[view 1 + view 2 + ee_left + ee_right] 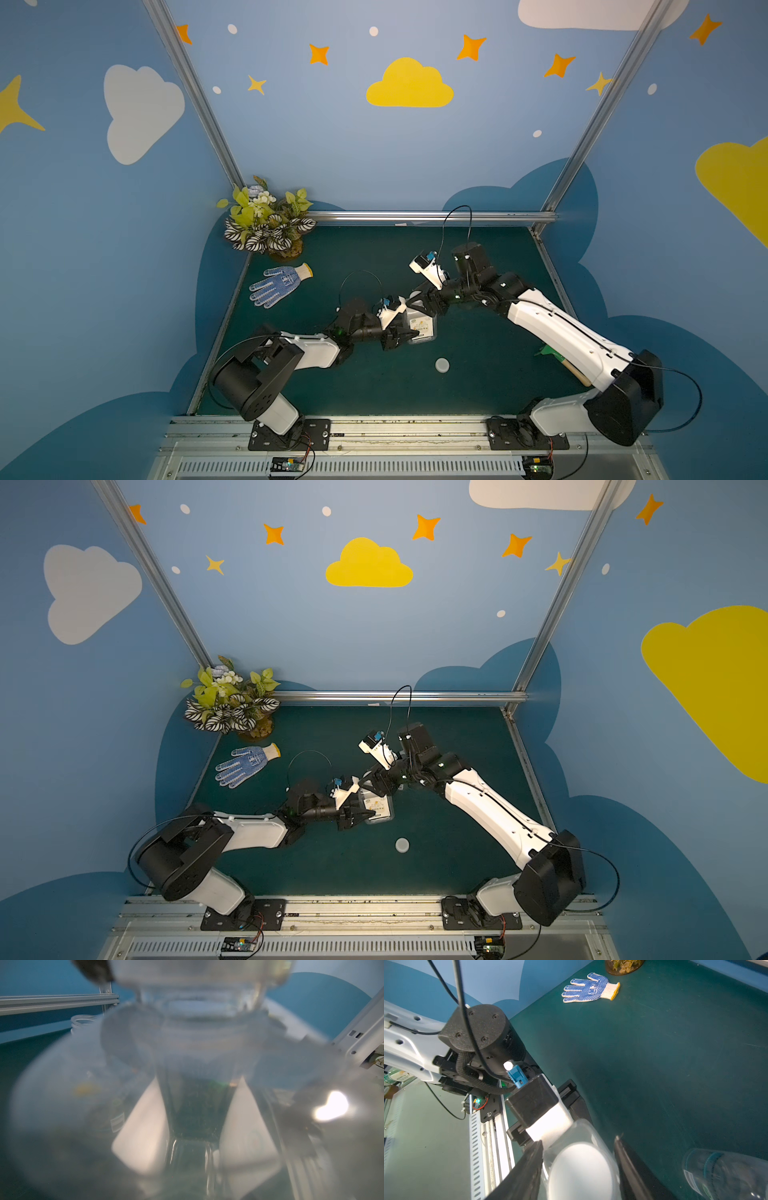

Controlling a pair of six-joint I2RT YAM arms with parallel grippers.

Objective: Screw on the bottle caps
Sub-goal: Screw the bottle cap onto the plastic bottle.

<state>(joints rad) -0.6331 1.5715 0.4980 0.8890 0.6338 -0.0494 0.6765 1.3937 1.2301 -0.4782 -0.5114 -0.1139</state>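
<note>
**Cap meets neck mid-table: L arm steadies the labelled bottle, R arm works the cap**

Nearest me, a spare cap lies loose on the green mat, apart from both bottles. Just beyond it, my left gripper is spread wide around the labelled bottle, label side up. The neck points toward my right gripper, whose fingers sit either side of a white cap on that neck. I can't tell if they pinch it or stand just slack. The round bottle waits close by, neck apparently bare. A glove and plant lie at the far back.

Risks, as I judge them:
- The cap may cross-thread if cap and neck aren't square.
- The bottle may twist in my L grip once the thread bites.
- My R wrist may knock the round bottle, it's that near.
</note>
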